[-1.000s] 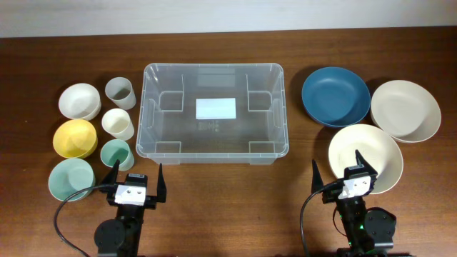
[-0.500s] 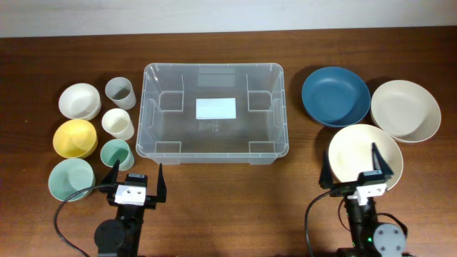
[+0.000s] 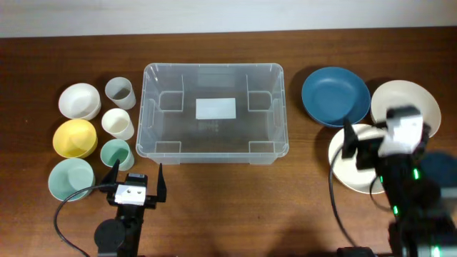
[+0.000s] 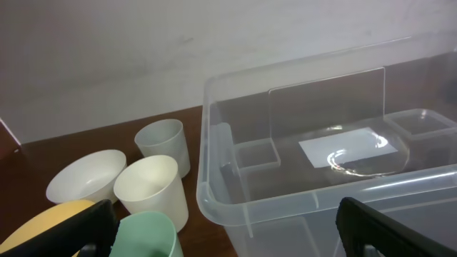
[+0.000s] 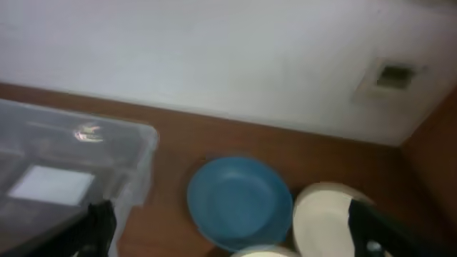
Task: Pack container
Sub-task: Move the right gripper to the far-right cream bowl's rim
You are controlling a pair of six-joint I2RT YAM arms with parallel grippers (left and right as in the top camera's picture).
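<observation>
Left fingers (image 3: 161, 180) stand spread wide, gripping nothing, near the worktop's (image 3: 228, 207) front edge, close to the mint cup (image 3: 114, 152). Right fingers (image 3: 348, 143), likewise spread, hang blurred above the cream plate (image 3: 344, 170) toward the right edge. The container (image 3: 214, 135) sits mid-worktop, nearer the back edge, white label (image 3: 216, 108) on its base.

Overhead, the blurred right arm (image 3: 401, 153) hides much of a cream plate (image 3: 340, 166) at the right. The left wrist view's right edge cuts off the container (image 4: 285, 210).
</observation>
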